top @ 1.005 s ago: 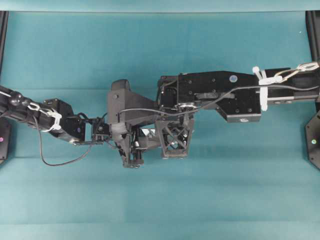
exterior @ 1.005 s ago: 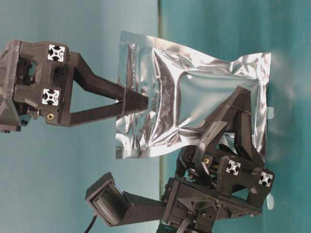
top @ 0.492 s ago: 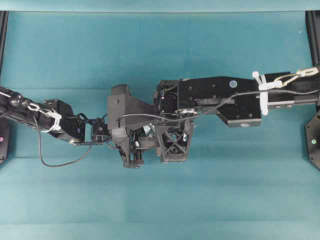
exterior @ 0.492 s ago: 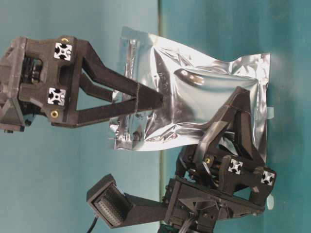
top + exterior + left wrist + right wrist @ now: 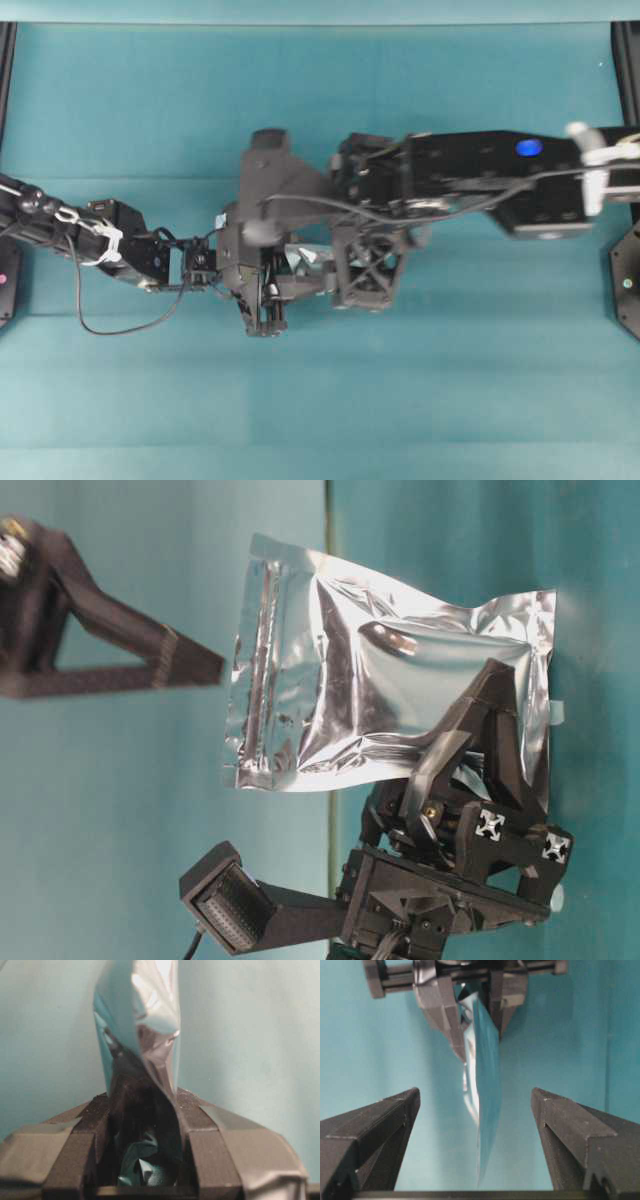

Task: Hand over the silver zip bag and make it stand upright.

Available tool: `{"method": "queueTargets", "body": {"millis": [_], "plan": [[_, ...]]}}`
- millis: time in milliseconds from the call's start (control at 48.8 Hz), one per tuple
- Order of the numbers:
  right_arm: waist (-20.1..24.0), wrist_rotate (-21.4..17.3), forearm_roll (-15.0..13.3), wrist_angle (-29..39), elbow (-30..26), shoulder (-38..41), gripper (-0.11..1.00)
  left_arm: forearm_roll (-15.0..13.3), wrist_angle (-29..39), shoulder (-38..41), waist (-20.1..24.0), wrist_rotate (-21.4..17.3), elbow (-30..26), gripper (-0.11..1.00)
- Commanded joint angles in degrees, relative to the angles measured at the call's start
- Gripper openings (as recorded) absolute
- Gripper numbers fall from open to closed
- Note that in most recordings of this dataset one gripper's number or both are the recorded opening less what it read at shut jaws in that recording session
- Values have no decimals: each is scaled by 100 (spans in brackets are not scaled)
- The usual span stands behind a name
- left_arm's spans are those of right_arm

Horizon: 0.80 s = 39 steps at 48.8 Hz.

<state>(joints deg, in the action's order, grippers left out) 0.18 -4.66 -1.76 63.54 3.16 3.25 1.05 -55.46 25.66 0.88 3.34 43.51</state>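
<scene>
Bag (image 5: 390,695) (zip edge free) in left pincer (image 5: 480,770).

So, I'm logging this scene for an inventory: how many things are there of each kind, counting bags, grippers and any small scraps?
Silver zip bag: 1, clamped in the left gripper
Grippers: 2, the left gripper and the open right gripper, which is clear of the bag
Small white scraps: 0 that I can make out in these views
Total: 3
</scene>
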Motion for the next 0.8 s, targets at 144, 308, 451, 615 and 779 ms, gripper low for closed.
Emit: {"method": "queueTargets", "body": {"millis": [144,308,451,615,779], "plan": [[53,-149,-18,-316,360,-738,91,9,-18,-26,-35,-18,0,28],[53,-193,-18,-668,686,-1125,91,9,-18,-26,-35,-9,-9,28],[26,-272,-18,-1099,1090,-1494,91,9,-18,-26,-35,-9,-9,28],[18,-396,-18,-1468,1591,-1881,91,9,-18,-26,-35,-9,-9,28],[0,-492,-18,-1828,2136,-2355,91,9,-18,-26,-35,-9,-9,28]]}}
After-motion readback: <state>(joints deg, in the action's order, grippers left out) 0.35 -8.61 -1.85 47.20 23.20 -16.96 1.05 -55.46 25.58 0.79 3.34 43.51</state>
